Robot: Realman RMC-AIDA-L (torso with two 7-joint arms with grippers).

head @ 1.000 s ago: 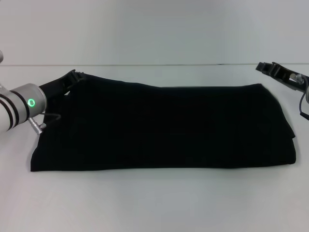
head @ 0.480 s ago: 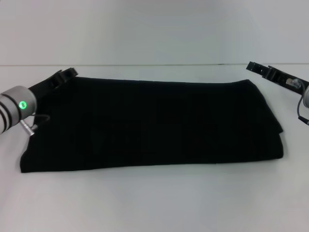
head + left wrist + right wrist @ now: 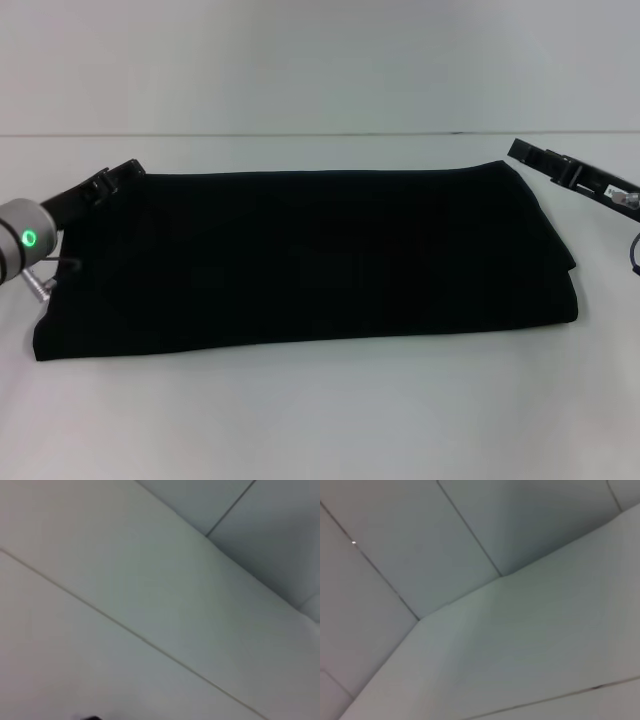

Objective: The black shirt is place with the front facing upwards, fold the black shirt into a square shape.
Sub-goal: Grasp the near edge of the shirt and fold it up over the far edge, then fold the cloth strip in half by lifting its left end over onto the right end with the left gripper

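The black shirt [image 3: 310, 260] lies on the white table [image 3: 320, 410] in the head view, folded into a long flat band running left to right. No letters or neck label show. My left gripper [image 3: 122, 172] is at the shirt's far left corner, low over the table, and is opening. My right gripper [image 3: 522, 152] hovers just above and beyond the shirt's far right corner, apart from the cloth. Neither wrist view shows the shirt or a gripper.
The table's far edge [image 3: 300, 134] meets a plain wall. Both wrist views show only pale wall panels and seams [image 3: 470, 535]. Bare table surface lies in front of the shirt.
The shirt has slid to the left with my left gripper, and its raised far left corner has come down flat. My right gripper has moved left and slightly down.
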